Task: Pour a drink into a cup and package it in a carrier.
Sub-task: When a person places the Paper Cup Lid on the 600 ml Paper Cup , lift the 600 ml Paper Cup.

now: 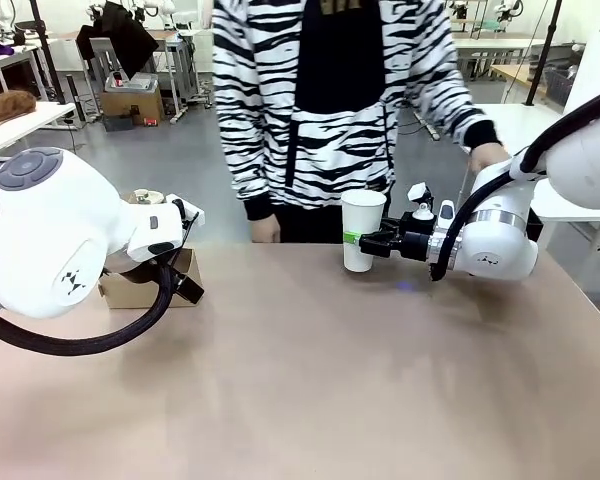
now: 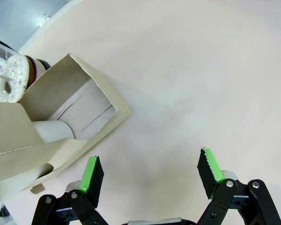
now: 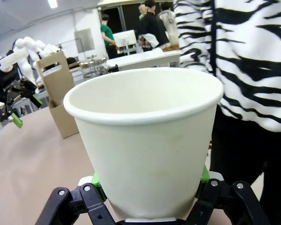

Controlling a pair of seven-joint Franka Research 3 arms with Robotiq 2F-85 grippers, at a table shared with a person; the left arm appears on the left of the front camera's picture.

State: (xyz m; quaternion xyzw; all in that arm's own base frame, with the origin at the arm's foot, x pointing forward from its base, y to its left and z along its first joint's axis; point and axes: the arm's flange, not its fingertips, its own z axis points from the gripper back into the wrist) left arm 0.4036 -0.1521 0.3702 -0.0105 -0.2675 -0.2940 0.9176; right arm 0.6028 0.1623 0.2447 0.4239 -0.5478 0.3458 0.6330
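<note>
The right gripper (image 1: 366, 243) is clamped on the lower part of a lidless white cup (image 1: 363, 222), holding it upright near the table's (image 1: 300, 380) far edge, just in front of a person (image 1: 320, 100) in a striped jacket. The left gripper (image 2: 150, 164) hangs over bare table, jaws spread wide and empty, just beside the brown carrier (image 2: 84, 93) at the table's left, well apart from the cup.

Grey floor (image 1: 180, 150) behind, white worktables (image 1: 505, 118) (cluttered) around the room.
</note>
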